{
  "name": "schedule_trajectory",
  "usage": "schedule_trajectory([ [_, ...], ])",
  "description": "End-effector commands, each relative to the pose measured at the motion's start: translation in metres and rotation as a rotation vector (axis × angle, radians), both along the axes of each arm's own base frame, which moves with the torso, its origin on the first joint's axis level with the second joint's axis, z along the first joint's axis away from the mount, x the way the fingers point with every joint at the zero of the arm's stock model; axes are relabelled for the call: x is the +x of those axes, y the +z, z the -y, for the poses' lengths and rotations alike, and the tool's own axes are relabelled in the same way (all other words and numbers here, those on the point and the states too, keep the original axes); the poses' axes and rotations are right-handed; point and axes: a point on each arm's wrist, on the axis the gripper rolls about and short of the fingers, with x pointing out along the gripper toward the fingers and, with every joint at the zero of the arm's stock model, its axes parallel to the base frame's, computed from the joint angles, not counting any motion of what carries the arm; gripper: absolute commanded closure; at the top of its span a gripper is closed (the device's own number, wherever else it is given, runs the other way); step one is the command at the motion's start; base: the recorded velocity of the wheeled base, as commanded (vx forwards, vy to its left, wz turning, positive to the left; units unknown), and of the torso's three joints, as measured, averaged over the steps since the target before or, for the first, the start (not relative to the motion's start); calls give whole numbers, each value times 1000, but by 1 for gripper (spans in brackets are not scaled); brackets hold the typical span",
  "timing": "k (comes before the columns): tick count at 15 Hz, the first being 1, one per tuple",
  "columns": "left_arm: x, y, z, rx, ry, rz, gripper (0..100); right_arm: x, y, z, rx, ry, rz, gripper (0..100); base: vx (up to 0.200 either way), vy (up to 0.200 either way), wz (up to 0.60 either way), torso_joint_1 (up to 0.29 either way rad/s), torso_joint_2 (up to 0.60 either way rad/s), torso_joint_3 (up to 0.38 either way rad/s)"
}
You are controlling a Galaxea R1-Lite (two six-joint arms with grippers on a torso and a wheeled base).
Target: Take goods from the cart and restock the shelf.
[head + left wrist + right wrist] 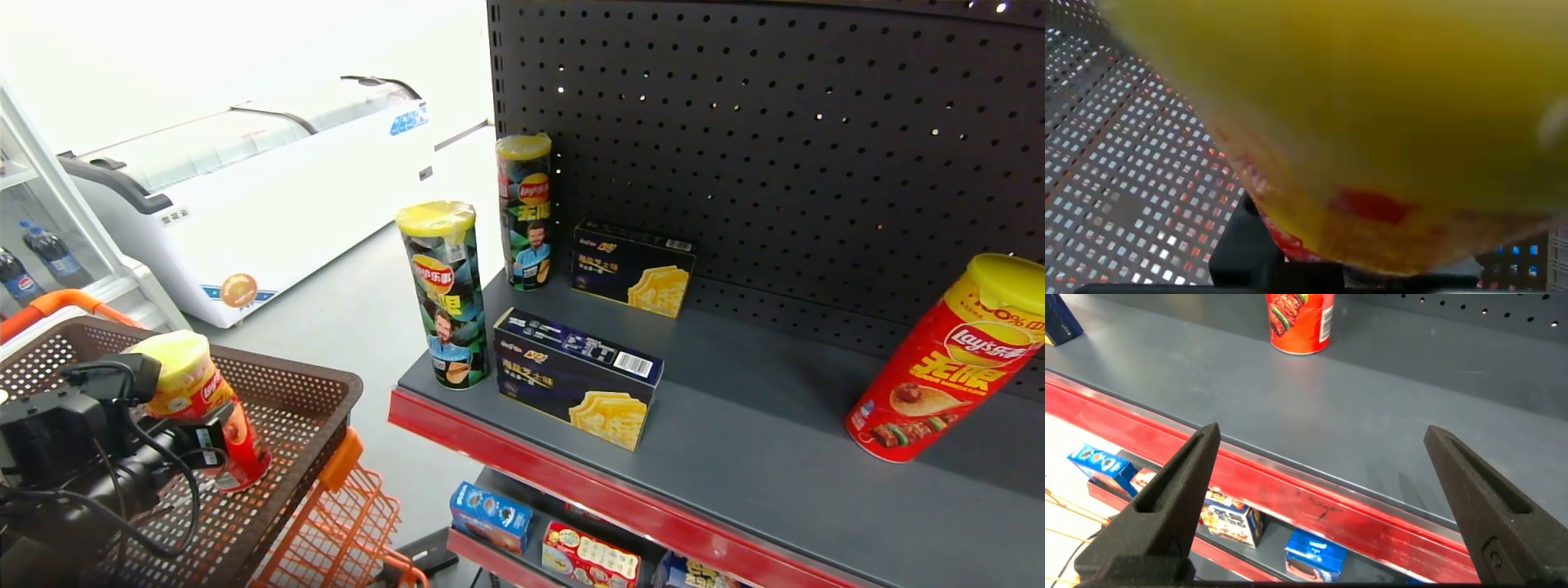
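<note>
- The red can [214, 392], yellow-lidded and tilted, sits inside the brown cart basket [326, 384], near its shelf-side rim, gripped by the left pincer [211, 433].
- The right pincer [1323, 433] gapes wide above the red front edge of the shelf [751, 441].
- Bare deck lies between the front box [575, 380] and another red can [947, 359] at the right.
- Two dark cans, front [445, 302] and rear [524, 212], and a rear box [633, 268] crowd the shelf's left end.

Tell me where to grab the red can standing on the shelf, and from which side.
Grip the red can around its round mid-body, from the open front of the shelf. It stands on its base with bare shelf around it, and the pegboard closes off the back.
</note>
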Motion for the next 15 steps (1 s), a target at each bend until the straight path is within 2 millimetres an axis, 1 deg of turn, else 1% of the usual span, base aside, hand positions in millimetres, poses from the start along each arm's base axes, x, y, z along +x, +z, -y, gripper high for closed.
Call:
schedule_trajectory([
  [1,-2,9,1,14,-4,31,100,0,0,0,0,0,-2,0,0,0,0,0,0,0],
  [3,-3,25,3,26,-39,87,100,0,0,0,0,0,-2,0,0,0,0,0,0,0],
  [4,-6,39,5,20,-87,100,100,0,0,0,0,0,0,0,0,0,0,0,0,0],
  [6,-16,59,10,11,-124,92,100,0,0,0,0,0,0,0,0,0,0,0,0,0],
  [9,-29,92,36,-13,-223,195,100,0,0,0,0,0,0,0,0,0,0,0,0,0],
  [11,-39,105,53,-14,-289,215,100,0,0,0,0,0,-2,0,0,0,0,0,0,0],
  [12,-41,115,60,-15,-317,232,100,0,0,0,0,0,0,0,0,0,0,0,0,0],
  [13,-39,123,64,-18,-327,238,100,0,0,0,0,0,0,0,0,0,0,0,0,0],
  [14,-37,130,74,-23,-330,238,100,0,0,0,0,0,0,0,0,0,0,0,0,0],
  [15,-41,129,84,-24,-367,236,100,0,0,0,0,0,-2,0,0,0,0,0,0,0],
])
